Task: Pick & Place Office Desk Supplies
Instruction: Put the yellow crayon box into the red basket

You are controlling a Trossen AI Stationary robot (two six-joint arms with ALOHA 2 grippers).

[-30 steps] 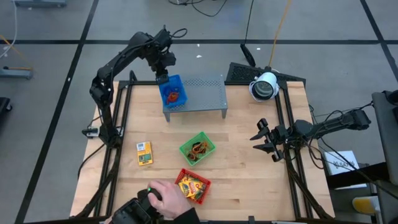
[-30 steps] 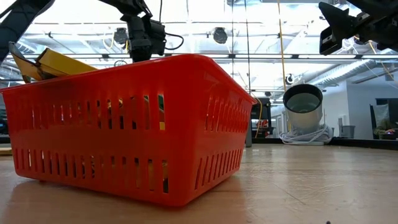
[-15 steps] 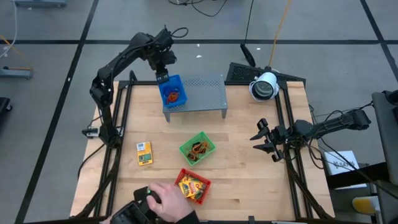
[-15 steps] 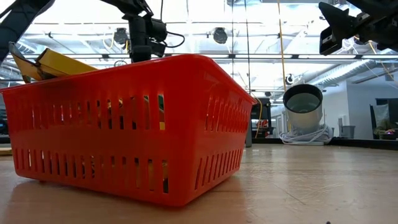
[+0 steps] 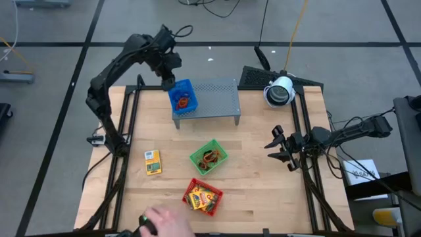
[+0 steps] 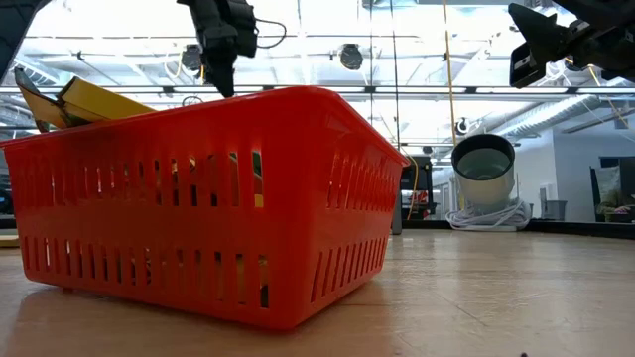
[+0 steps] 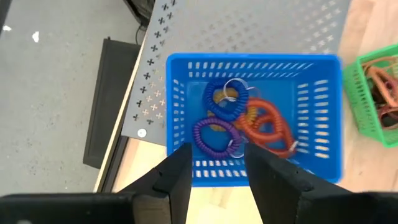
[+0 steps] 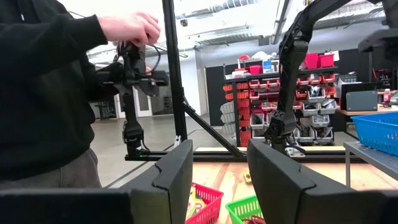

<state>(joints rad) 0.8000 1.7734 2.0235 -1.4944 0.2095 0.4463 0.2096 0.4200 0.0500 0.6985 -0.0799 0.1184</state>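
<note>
- My left end effector (image 5: 166,84) hovers above the blue mesh tray (image 5: 182,97) on the grey perforated metal rack (image 5: 214,96), fingers parted and empty; the purple, blue, orange and yellow coiled loops (image 7: 239,121) lie inside, seemingly sorted there.
- A flat yellow packet (image 5: 152,162) lies loose on the wooden counter (image 5: 256,191), probably next, beside the green (image 5: 209,157) and red (image 5: 203,196) trays.
- My right end effector (image 5: 277,149) waits released near the counter's right edge, holding nothing.

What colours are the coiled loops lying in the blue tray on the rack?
One blue, one purple, one orange and some yellow, seen best in the left wrist view: coiled loops inside the blue tray.
</note>
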